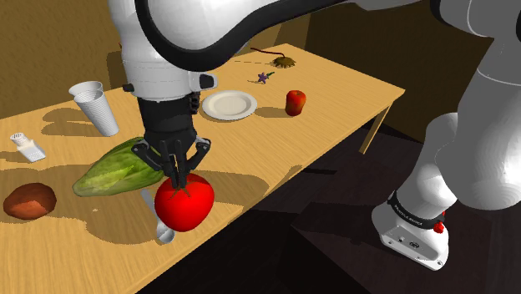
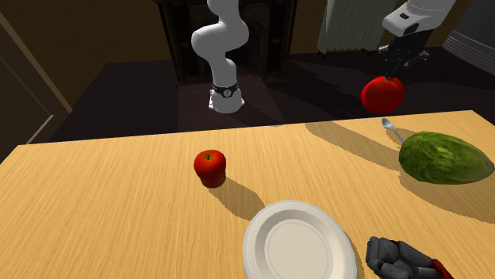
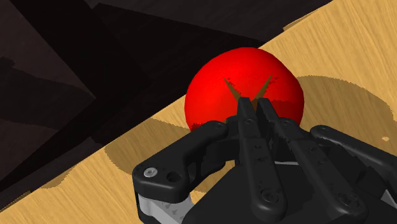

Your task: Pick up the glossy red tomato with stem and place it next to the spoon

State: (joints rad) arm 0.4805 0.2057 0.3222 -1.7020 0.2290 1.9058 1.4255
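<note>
The claw (image 3: pixel 254 107) sits closest in the wrist view. Its two black fingers are drawn nearly together and pinched on the dark green stem at the top of the tomato (image 3: pixel 216 86), a shiny red ball. In the shoulder view the tomato hangs from the claw in the lower middle of the frame, raised off the wooden counter (image 1: pixel 334 92). It is just above the spoon (image 1: pixel 164 232), which lies by the counter's near edge, and shadow falls on the wood around it. Just left of the tomato lies a green lettuce (image 1: pixel 113 171), and a brown lump (image 1: pixel 29 201) rests at the lower left. Further up the frame are a white ribbed cup (image 1: pixel 94 106), a white plate (image 1: pixel 228 104) and a red apple (image 1: pixel 295 102), all well apart from the tomato. At the lower right, a dark band (image 1: pixel 415 219) around the arm's base carries white lettering too small to read.
</note>
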